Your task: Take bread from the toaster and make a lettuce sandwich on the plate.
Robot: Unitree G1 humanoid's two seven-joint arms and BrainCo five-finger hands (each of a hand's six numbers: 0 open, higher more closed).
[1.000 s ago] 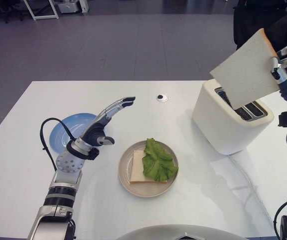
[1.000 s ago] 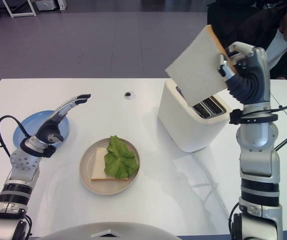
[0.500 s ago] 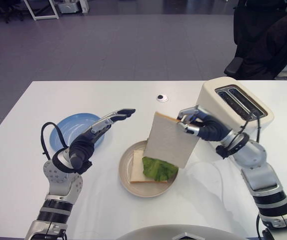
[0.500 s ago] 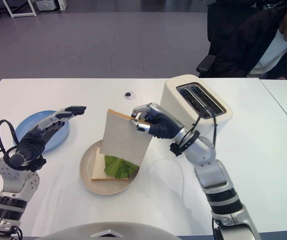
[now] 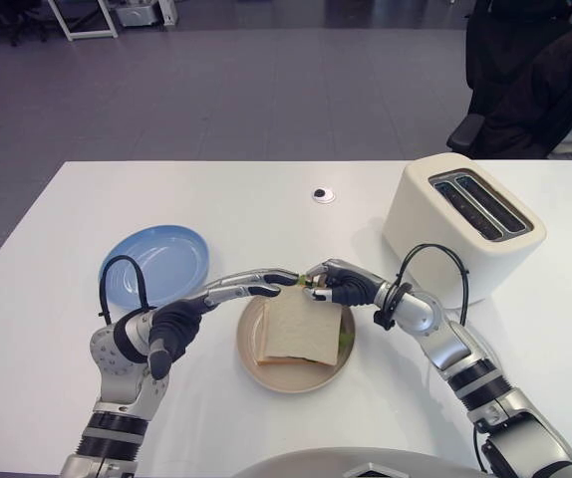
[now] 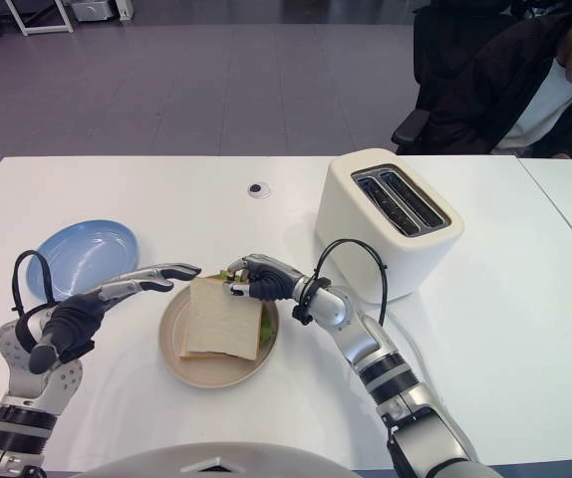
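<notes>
- Right hand (image 5: 338, 290) low over the far rim of the plate (image 5: 301, 379), fingers pinched together on the far edge of the top slice (image 5: 301, 329).
- Slice lies flat or near flat on the stack, in the middle of the plate. Whether its far edge has fully settled cannot be told.
- Left hand (image 5: 194, 309) comes in from the other side with fingers stretched out straight and nothing in its grasp. Its tips are just beside the slice's far left corner; contact cannot be told.
- Lettuce (image 6: 263, 329) is almost covered, with green showing only at the slice's right edge and a scrap by the pinching fingers.
- Toaster (image 5: 460, 224) stands well apart on the right of the table (image 5: 27, 299), both slots dark, no bread standing out of them.
- Blue plate (image 5: 156, 264) sits bare, just behind the left hand.
- Step judged: closing the sandwich, last placement. Task looks nearly done.
- Next move likely calls for the right hand to let go without dragging the slice, then lift up and away. The left fingertips seem placed to steady the corner during that release.
- Risk judged: soft bread may cling to the fingers and slide off the slippery leaf.
- Materials: slice pale, square, matte, fine crumb, thin tan crust; probably light and easily dented.
- Lettuce ruffled, glossy, limp.
- Plate round, beige, shallow, with a low smooth rim.
- Toaster cream, rounded box, satin shell.
- Table white, smooth, faintly reflective.
</notes>
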